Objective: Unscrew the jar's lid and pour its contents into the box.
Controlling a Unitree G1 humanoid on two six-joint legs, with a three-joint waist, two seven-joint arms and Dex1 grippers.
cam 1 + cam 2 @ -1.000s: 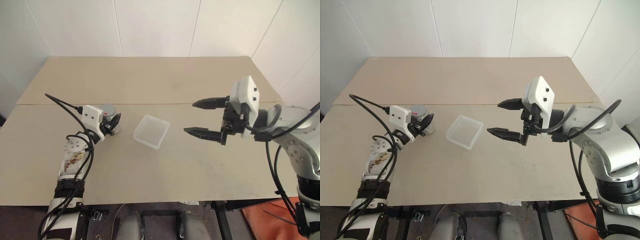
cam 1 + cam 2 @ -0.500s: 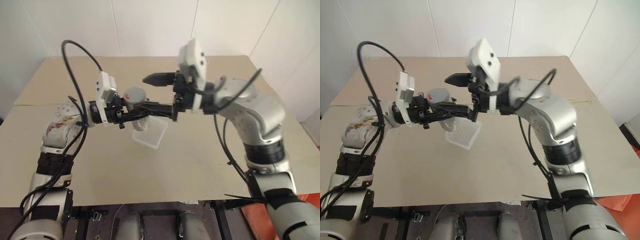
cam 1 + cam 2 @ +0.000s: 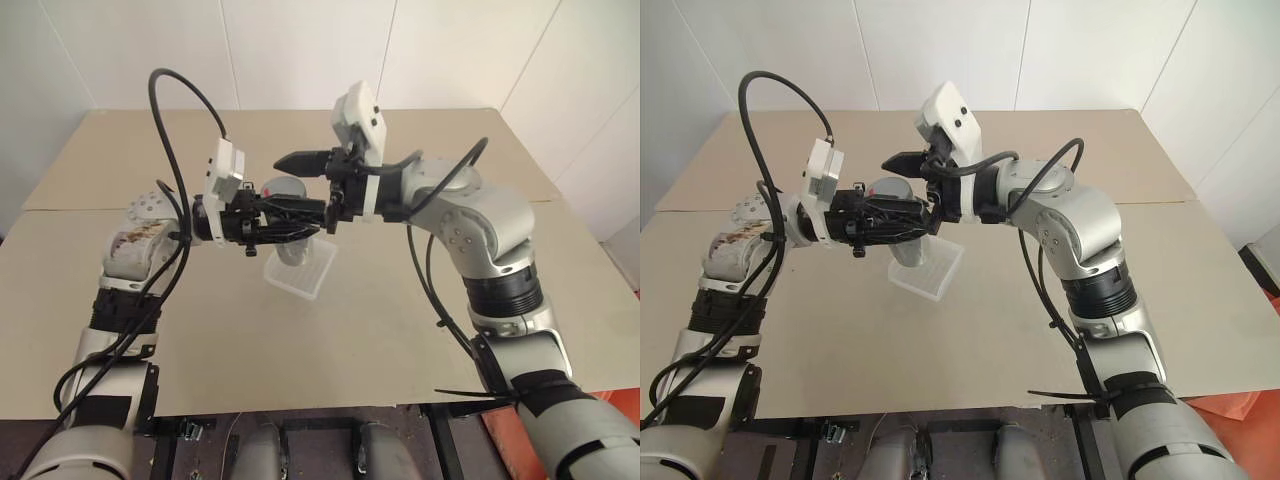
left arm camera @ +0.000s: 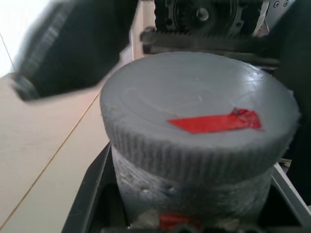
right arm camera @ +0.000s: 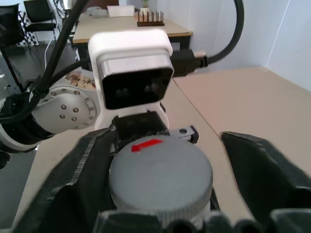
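My left gripper [image 3: 285, 218] is shut on the jar [image 4: 189, 194] and holds it in the air above the box [image 3: 305, 275], a clear ribbed tray on the table. The grey lid [image 3: 283, 188], marked with a strip of red tape, sits on the jar. My right gripper [image 3: 285, 182] reaches in from the right and is open, its fingers on either side of the lid. In the right wrist view one finger [image 5: 82, 179] lies close against the lid [image 5: 160, 174] and the other finger [image 5: 267, 170] stands apart from it. The contents are hidden inside the jar.
The beige table [image 3: 400, 330] has a seam [image 3: 80, 208] running across it. White walls rise behind the far edge [image 3: 300, 112]. The black cable [image 3: 180, 100] of my left wrist camera arcs above the left arm.
The left arm lifted the jar from the table's left part to above the box. The right arm swung left to the lid, and its fingers have drawn closer together.
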